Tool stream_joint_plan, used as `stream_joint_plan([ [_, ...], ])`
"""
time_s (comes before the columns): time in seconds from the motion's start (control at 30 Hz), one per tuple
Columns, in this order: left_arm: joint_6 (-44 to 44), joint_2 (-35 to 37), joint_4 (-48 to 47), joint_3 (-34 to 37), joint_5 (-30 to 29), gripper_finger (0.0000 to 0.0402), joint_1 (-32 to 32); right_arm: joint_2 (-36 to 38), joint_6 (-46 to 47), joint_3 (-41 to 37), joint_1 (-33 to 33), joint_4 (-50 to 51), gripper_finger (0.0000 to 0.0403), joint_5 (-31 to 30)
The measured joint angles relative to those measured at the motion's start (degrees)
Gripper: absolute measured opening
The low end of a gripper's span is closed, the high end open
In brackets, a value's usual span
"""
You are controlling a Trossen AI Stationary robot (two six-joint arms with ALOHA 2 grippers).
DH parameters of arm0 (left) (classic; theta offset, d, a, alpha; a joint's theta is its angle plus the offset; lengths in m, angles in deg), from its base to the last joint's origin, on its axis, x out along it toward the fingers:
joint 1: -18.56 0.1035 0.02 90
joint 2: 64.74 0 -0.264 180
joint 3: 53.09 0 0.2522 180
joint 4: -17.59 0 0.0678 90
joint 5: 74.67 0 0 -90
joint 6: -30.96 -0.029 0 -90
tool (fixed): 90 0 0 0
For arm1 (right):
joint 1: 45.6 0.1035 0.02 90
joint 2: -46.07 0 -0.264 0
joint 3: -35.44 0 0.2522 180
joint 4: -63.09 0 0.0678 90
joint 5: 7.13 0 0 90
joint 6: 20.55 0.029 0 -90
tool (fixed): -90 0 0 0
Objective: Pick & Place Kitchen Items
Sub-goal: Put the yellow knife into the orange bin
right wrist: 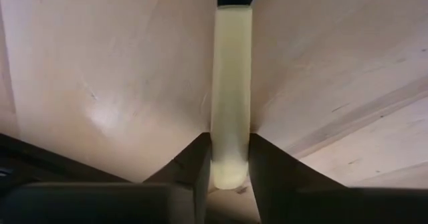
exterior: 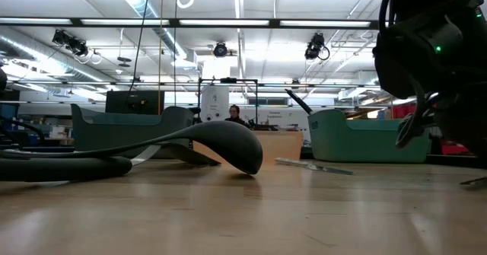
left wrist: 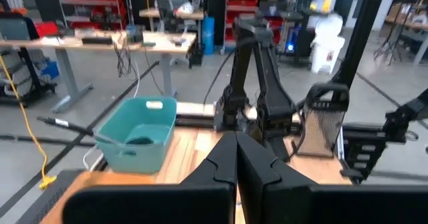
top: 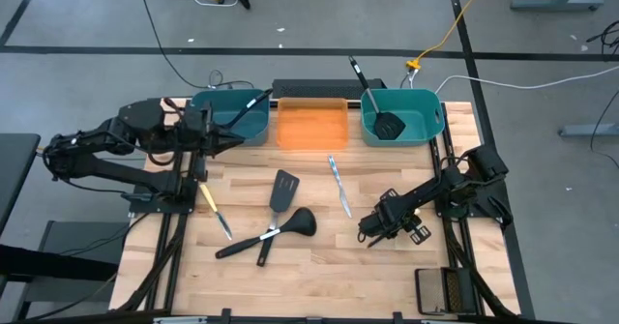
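My right gripper (top: 370,235) is tipped down at the table's near right, shut on a pale yellow knife handle (right wrist: 231,83) that lies on the wood; the gripper hides this knife in the high view. My left gripper (top: 230,140) hovers shut and holding nothing beside the left teal bin (top: 232,121). Lying flat on the table are a yellow-handled knife (top: 215,211), a black spatula (top: 281,191), a black ladle (top: 295,223) and a slim silver knife (top: 339,185). Another spatula (top: 385,121) leans in the right teal bin (top: 430,121). My right gripper pinches the yellow handle near its free end (right wrist: 231,127) between its two fingers (right wrist: 197,160), one on each long side. The fingers come slanting down from above and lie across the handle. The handle rests flat on the table.
An orange bin (top: 311,126) stands between the two teal bins along the far edge. A black handle (top: 247,106) sticks out of the left teal bin. Bare wood lies in the near middle of the table. A person stands in the room far behind.
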Motion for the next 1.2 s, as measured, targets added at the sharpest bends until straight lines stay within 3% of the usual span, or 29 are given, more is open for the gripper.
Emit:
stream_joint_plan([
  [1.0, -0.17, -0.04, -0.1, -0.01, 0.0, 0.0002, 0.0, 0.44, -1.29, 0.06, 0.0, 2.88, 0.0085, 1.31],
  [1.2, -0.17, -0.04, -0.29, -0.01, 0.0, 0.0002, 0.0, 1.8, -1.48, 2.91, 0.0, 2.99, 0.0084, 1.29],
])
